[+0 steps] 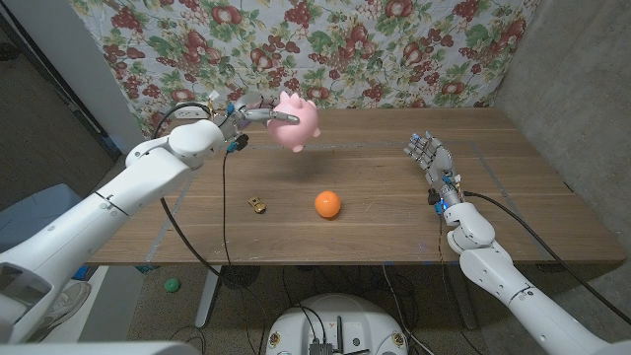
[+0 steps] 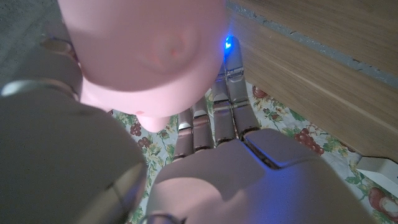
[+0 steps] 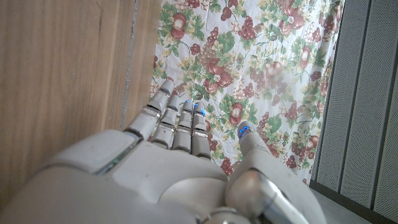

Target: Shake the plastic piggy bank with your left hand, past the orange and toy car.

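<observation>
1. Leftmost, the white left arm reaches in over the wooden bench [image 1: 394, 212], and the left robot hand [image 1: 248, 118] grasps the pink plastic piggy bank [image 1: 297, 122], holding it up in the air above the far part of the bench, in front of the fruit-patterned cloth backdrop [image 1: 345, 49].
2. From the left wrist view, the pink plastic piggy bank [image 2: 146, 56] sits close against the left robot hand [image 2: 249, 168], its rounded body above the extended fingers [image 2: 233, 106], with a blue light glowing at one fingertip.
3. Below the raised bank, on the bench top, lies a small yellow-brown toy car [image 1: 257, 205].
4. Just to the right of the car, apart from it, rests a round orange fruit [image 1: 327, 204].
5. Farther right, well apart from the orange, the right robot hand [image 1: 432, 158] is released and grasps nothing, its fingers extended and pointing toward the backdrop.
6. Seen from the right wrist view, the right robot hand [image 3: 180, 162] has its fingers [image 3: 168, 118] straight and close together, thumb apart, beside the bench edge.
</observation>
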Available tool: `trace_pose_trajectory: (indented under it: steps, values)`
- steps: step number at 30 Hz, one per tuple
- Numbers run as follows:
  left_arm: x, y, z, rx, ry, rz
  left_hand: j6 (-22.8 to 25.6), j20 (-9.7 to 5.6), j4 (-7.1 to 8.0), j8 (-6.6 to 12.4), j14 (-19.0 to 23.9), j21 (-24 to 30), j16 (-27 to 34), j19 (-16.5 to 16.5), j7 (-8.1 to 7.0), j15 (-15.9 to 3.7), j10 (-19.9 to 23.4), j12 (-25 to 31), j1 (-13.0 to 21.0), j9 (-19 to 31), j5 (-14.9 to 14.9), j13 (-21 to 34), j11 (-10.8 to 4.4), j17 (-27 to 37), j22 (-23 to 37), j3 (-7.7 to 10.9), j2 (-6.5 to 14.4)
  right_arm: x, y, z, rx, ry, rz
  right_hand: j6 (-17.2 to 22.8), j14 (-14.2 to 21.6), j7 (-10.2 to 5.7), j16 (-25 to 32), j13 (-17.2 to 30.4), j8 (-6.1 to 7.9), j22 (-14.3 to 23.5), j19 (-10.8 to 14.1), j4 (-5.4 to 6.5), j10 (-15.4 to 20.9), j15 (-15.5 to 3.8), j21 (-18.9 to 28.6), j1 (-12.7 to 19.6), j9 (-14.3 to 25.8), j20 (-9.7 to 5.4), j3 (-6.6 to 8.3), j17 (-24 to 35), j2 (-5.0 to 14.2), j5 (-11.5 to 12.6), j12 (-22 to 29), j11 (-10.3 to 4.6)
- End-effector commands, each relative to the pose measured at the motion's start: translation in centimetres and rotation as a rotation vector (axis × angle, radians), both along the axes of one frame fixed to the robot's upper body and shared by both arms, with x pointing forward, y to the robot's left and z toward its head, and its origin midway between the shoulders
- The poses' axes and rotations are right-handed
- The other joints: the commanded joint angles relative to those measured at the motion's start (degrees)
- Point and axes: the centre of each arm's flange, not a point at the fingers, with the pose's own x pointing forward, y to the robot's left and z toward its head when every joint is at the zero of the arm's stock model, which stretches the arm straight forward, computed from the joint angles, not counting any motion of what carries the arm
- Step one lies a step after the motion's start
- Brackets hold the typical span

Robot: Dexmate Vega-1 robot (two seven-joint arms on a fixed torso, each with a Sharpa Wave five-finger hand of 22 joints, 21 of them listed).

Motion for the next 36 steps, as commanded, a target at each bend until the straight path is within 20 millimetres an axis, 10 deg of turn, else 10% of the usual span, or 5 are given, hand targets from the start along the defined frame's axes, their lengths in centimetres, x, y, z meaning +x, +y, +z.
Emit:
trace_pose_trajectory:
  steps: [1, 36]
  values:
    - [-0.4, 0.3, -0.1, -0.079, -0.100, 0.032, 18.82, -15.81, 0.10, 1.69, 19.50, 2.95, 0.08, 0.34, -9.73, -26.57, 17.54, 0.36, 26.16, 4.54, 5.84, 4.50, -17.04, 0.27, 0.22, 6.92, 25.13, 0.3, -0.2, 0.2, 0.000, 0.002, 0.000, -0.15, 0.47, 0.02, -0.33, 0.20, 0.16, 0.16, 0.23, -0.12, 0.19, 0.06, -0.24, -0.54, 0.28, 0.04, 0.01, 0.03, 0.16, 0.17, -0.13, 0.09]
    - [-0.1, 1.1, -1.3, -0.346, -0.313, 0.052, 19.14, -15.79, 0.07, 1.34, 19.72, 3.71, -0.52, -0.26, -9.78, -26.59, 17.89, -0.27, 25.91, 4.69, 5.69, 4.74, -17.23, 0.56, 0.15, 7.44, 25.13, 1.4, 0.0, 0.8, -0.003, 0.008, -0.002, -0.19, 0.46, -0.02, -0.46, 0.20, 0.15, 0.16, 0.24, -0.21, 0.15, -0.08, -0.32, -0.53, 0.28, 0.05, 0.07, 0.04, 0.19, 0.18, -0.15, 0.10]
